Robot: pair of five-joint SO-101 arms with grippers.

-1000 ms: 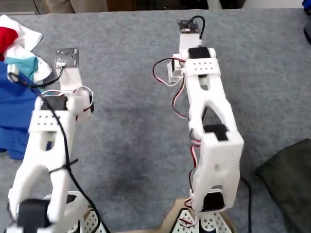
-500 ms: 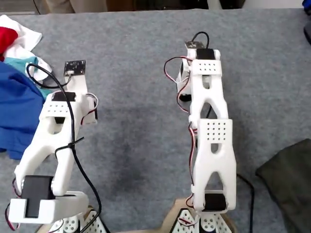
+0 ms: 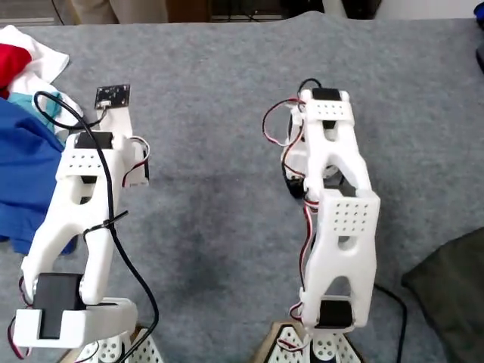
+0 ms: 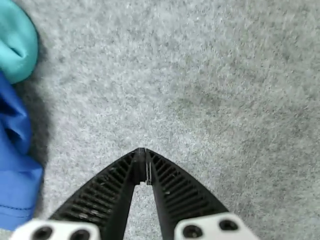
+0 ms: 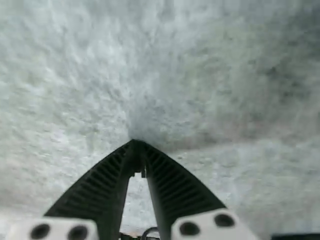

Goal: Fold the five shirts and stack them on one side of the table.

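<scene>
The crumpled blue fabric shirt (image 4: 15, 175) sits right beside the pinched-closed left end effector (image 4: 141, 156), while the right end effector (image 5: 136, 145), also closed, is well away.

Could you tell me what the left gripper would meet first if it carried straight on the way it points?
The left gripper would most likely meet the bare table just past its tips; the blue shirt and teal shirt lie off to the side of that line.
</scene>
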